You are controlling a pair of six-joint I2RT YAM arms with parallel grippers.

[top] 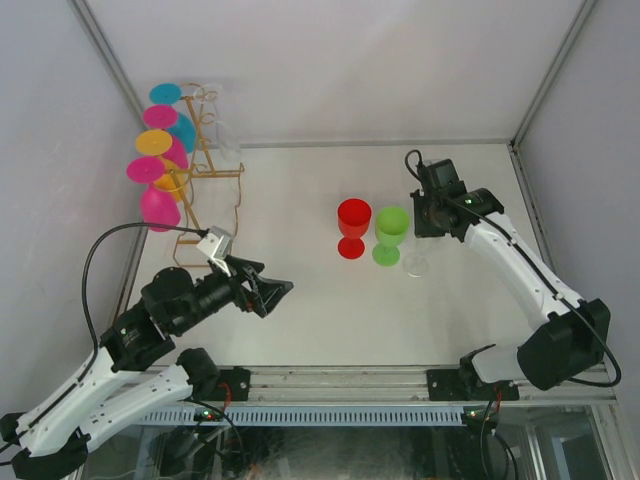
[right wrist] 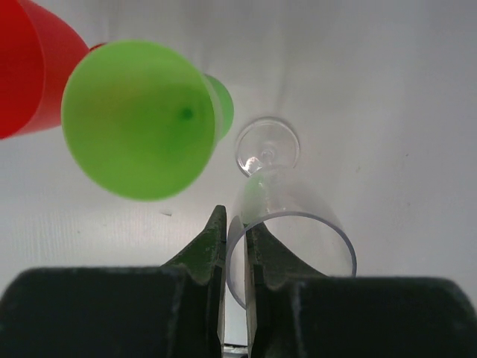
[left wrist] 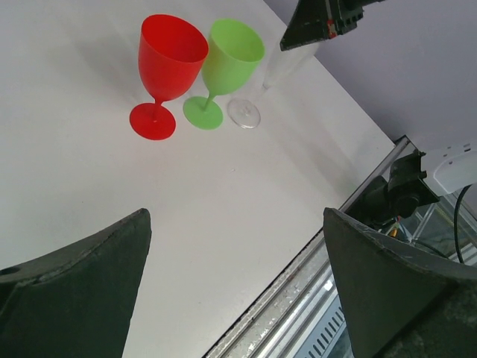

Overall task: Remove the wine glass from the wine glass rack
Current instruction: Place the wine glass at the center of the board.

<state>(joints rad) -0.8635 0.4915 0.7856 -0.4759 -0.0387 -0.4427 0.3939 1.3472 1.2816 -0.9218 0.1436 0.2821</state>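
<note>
Thin gold wire wine glass rack is seen far left, glossy coloured plastic glasses hung on its loops. Left gripper is spread wide, nothing held. Red glass and green glass are stood mid table. Clear thin-walled wine glass is pinched at its rim by right gripper, foot apparently down just beside the green. Release is best made only once the foot is flat, then a straight lift clear

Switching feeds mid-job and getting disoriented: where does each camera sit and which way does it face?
Top: above, behind the bases, looking down on table, rack, both arms.
Left wrist: on the left gripper, facing across to red glass, green glass; open fingers low.
Right wrist: on the right gripper, looking down; fingers pinch the clear glass rim.
Shared: all show the three glasses.
</note>
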